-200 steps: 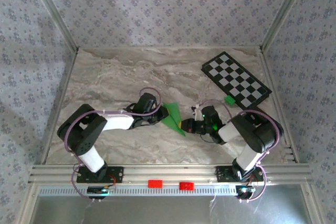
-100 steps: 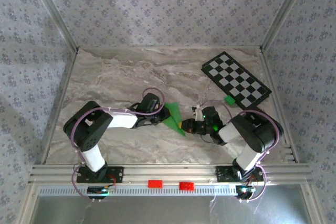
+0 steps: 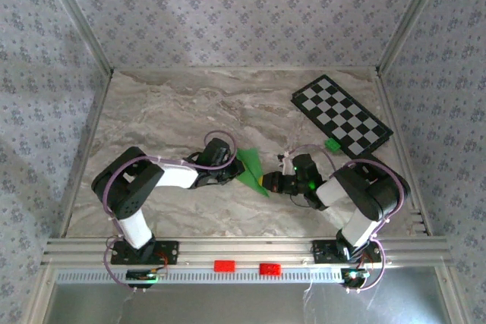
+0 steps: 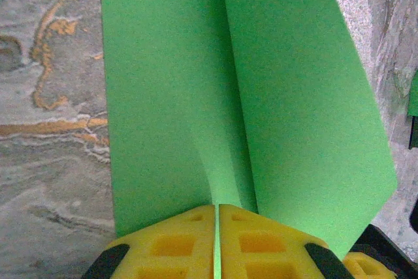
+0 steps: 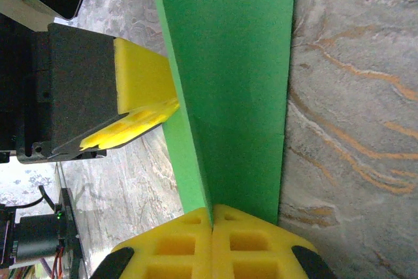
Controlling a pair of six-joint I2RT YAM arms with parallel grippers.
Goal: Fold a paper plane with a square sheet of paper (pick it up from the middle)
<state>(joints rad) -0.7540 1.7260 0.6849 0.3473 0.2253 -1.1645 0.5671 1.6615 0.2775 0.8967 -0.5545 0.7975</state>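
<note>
We count one folded sheet of green paper (image 3: 249, 165), one checkered board (image 3: 342, 115), one small green block (image 3: 332, 144) and two red tabs (image 3: 223, 265) (image 3: 269, 268). We count two arms, the left arm (image 3: 163, 176) and the right arm (image 3: 364, 187), and two grippers, the left gripper (image 4: 216, 217) and the right gripper (image 5: 211, 217).

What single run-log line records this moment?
left gripper: shut on green paper | right gripper: shut on green paper | green paper: folded, between both grippers

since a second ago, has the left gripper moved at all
Yes. In the top view the left gripper has hardly shifted, but its jaws have closed on the edge of the green paper.
</note>
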